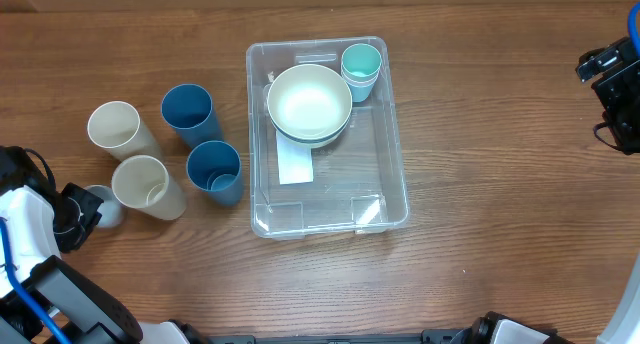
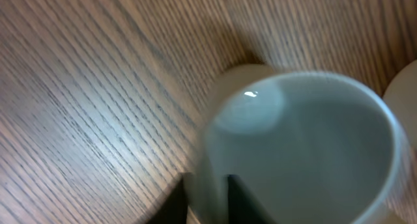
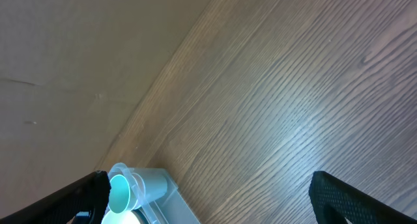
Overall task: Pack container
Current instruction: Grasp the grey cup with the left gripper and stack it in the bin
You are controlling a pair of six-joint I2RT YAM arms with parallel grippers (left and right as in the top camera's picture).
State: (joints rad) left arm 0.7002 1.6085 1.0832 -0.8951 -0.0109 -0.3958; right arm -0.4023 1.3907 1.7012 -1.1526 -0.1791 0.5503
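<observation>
Wood-grain worktop (image 1: 500, 264), read from the left edge of the overhead frame to the right. At lower left, the left tool (image 1: 76, 212) meets a small pale cup (image 1: 103, 206). In the left wrist view its two dark fingers (image 2: 251, 201) stand on either side of the cup's wall, one inside and one outside, and appear pressed onto it. Just right of this cup stand two cream cups (image 1: 115, 127), then two blue cups (image 1: 187, 112), all upright and loose on the worktop. At frame centre lies the container (image 1: 385, 199), clear-walled. It holds stacked bowls (image 1: 310, 104) in its upper half and nested teal cups (image 1: 361, 69) in its upper right corner, while its lower half is bare. At the upper right edge the right tool (image 3: 208, 185) hangs well apart from everything, its fingers spread wide and holding nothing. The step in hand is judged to be picking up the pale cup. The next move calls for a secure lift, a carry rightward over the standing cups without toppling them, and a release into the container's free lower half.
</observation>
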